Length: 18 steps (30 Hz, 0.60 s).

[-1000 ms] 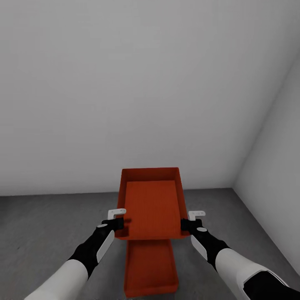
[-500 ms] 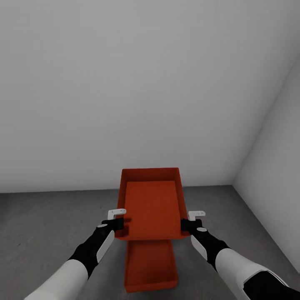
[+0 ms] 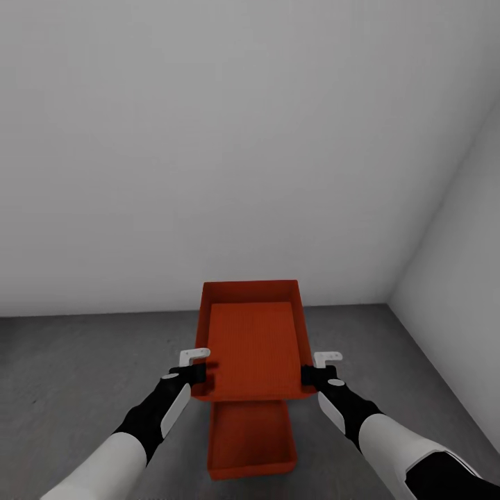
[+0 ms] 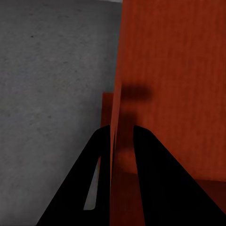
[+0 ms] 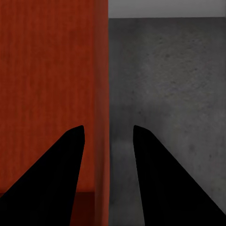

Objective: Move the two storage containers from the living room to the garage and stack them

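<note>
Left gripper (image 3: pixel 201 375) is clamping the left wall of the upper storage container (image 3: pixel 253 340), its dark fingers (image 4: pixel 146 160) straddling the thin orange wall in the left wrist view; right gripper (image 3: pixel 307 375) is doing the same on the right wall, though in the right wrist view the wall (image 5: pixel 102 117) is sitting between the fingers with a gap on both sides, so how firm that grip is cannot be told; both arms are carrying the bin level above the grey floor (image 3: pixel 69 375) of the garage, close to the corner where the pale walls (image 3: pixel 208 139) are meeting. The lower storage container (image 3: pixel 251 444) is resting on the floor directly beneath, its near end protruding toward the robot. Compared with a second ago, the held bin and grippers are keeping their place in the head view while the lower bin's near edge is sliding upward in frame, further under the carried one; judged, alignment is improving and lowering onto the bottom bin is the step ahead.
</note>
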Motion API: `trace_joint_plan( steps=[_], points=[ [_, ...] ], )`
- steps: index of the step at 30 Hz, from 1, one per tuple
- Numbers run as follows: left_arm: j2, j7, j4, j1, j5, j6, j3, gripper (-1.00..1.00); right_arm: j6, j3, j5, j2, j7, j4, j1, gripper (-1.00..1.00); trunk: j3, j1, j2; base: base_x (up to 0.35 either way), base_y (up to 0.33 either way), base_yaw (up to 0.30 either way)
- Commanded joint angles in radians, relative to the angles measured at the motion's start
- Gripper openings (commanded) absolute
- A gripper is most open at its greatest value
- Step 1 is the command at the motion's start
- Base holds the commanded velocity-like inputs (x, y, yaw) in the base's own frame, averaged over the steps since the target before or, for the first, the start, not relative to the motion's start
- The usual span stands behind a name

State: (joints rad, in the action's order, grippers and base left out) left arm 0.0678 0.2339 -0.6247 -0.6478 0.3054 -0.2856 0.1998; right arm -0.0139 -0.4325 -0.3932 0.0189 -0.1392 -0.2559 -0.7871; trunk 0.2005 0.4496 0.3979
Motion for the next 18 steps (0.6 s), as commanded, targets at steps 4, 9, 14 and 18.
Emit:
trace_joint_plan(
  steps=[4,9,14,18],
  points=[
    [-0.002,0.016,-0.004,-0.001,-0.022,0.009,-0.013,-1.00,-0.004,0.018,-0.012,-0.007,-0.002,0.014,-0.001,-1.00,0.008,0.001,0.002,0.000,0.000,0.000],
    [-0.002,0.016,-0.004,-0.001,-0.022,0.010,-0.013,-1.00,-0.004,0.018,-0.012,-0.007,-0.002,0.014,-0.001,-1.00,0.016,0.001,0.002,0.000,0.000,0.000],
    [-0.002,0.016,-0.005,-0.001,-0.022,0.010,-0.013,-1.00,-0.004,0.018,-0.012,-0.007,-0.002,0.014,-0.001,-1.00,0.024,0.001,0.002,0.000,0.000,0.000],
    [-0.002,0.016,-0.005,-0.001,-0.022,0.010,-0.013,-1.00,-0.004,0.018,-0.012,-0.007,-0.002,0.014,-0.001,-1.00,0.031,0.001,0.002,0.000,0.000,0.000]
  ],
)
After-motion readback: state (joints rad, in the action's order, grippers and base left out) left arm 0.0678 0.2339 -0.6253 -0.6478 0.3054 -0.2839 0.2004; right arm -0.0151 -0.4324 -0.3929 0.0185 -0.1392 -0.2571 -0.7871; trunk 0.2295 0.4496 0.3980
